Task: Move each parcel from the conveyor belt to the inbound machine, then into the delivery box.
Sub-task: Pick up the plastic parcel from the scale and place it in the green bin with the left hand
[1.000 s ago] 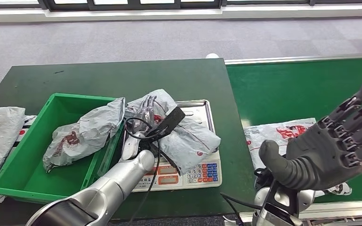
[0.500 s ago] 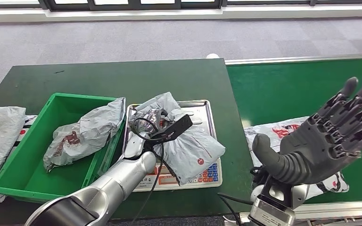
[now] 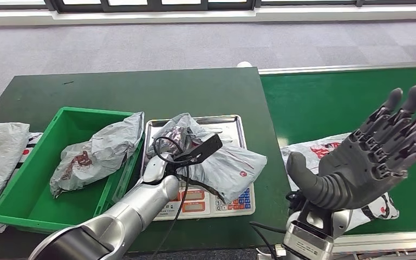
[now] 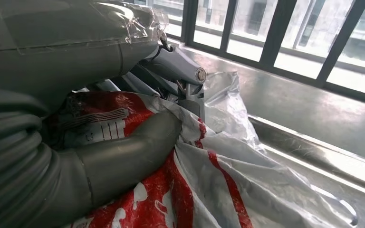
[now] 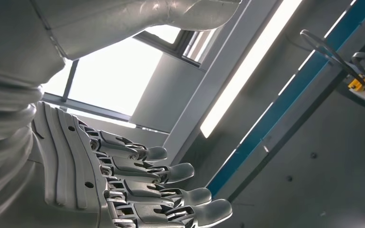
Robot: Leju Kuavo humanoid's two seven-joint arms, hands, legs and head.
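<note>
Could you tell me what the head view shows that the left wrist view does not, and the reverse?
Only the head view takes in the green bin with a parcel in it, the conveyor belt with another parcel, and the raised, open right hand. Only the left wrist view shows, close up, the thumb pressed into the red-printed plastic, with windows beyond. Both show the left hand gripping the grey parcel over the steel scale tray.
</note>
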